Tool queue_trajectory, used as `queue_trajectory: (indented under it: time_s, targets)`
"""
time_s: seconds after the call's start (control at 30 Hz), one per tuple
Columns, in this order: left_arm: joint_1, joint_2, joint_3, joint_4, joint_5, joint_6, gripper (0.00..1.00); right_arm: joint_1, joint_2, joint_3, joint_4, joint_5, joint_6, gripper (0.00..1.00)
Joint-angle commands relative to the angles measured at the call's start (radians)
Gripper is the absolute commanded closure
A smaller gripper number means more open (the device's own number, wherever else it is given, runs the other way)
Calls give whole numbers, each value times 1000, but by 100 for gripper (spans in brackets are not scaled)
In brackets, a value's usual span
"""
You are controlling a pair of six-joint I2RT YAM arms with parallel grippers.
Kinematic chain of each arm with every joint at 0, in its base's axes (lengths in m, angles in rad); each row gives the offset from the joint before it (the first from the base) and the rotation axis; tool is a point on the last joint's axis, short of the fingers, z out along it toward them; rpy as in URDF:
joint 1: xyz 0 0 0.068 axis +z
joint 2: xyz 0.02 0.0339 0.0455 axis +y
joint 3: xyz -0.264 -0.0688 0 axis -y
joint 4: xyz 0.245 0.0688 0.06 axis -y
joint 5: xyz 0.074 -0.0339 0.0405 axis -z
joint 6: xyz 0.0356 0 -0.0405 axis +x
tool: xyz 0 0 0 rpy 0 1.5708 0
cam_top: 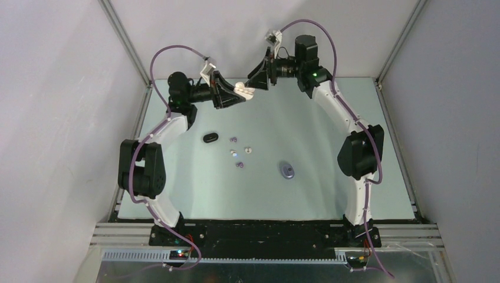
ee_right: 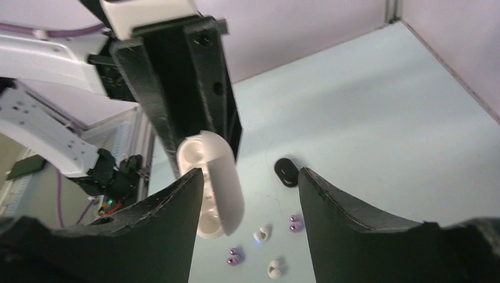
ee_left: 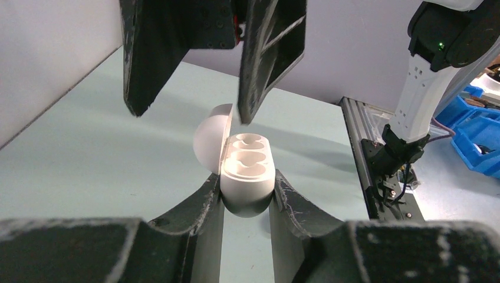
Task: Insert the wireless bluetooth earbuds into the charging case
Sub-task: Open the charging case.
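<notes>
Spotting the earbuds (cam_top: 248,150) loose at mid-table, white and purple, well apart from the charging case (ee_left: 247,168). Grasping that white case, lid swung open, with the left gripper (ee_left: 246,203) clenched on its lower half, raised over the far middle of the table (cam_top: 330,147). Holding the right gripper (ee_right: 250,177) released, jaws spread close by the open lid; cannot tell whether touching. Flanking the earbuds with a black case (cam_top: 210,138) left and a bluish case (cam_top: 288,170) right, nearer.
</notes>
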Motion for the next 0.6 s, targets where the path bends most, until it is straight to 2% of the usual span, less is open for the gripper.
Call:
queue_trajectory:
  time_s: [0.0, 0.17, 0.27, 0.37, 0.4, 0.43, 0.47, 0.5, 0.53, 0.57]
  targets:
    - [0, -13, 36, 18, -16, -1, 100, -13, -39, 13, 223, -124, 171, 34]
    - [21, -9, 67, -57, -17, -6, 100, -37, -103, -23, 406, -192, 360, 32]
    - [45, -25, 85, -154, 4, 20, 100, -80, -142, -80, 421, -173, 364, 33]
    - [76, -56, 104, -334, 28, 114, 100, -109, -189, -165, 283, -127, 202, 38]
    - [82, -74, 90, -338, 32, 119, 100, -112, -200, -188, 210, -94, 144, 39]
    - [96, -85, 76, -302, 35, 91, 100, -111, -229, -236, 168, -76, 20, 41]
    - [105, -102, 35, -244, 26, 54, 100, -100, -244, -262, 98, -27, -36, 42]
    - [123, -116, 18, -115, 21, -45, 100, -79, -269, -304, 60, 0, -181, 44]
    - [132, -125, -13, -70, 4, -79, 100, -65, -293, -340, -5, 62, -308, 45]
    - [148, -147, -32, 6, -8, -124, 100, -34, -303, -357, -31, 99, -364, 47]
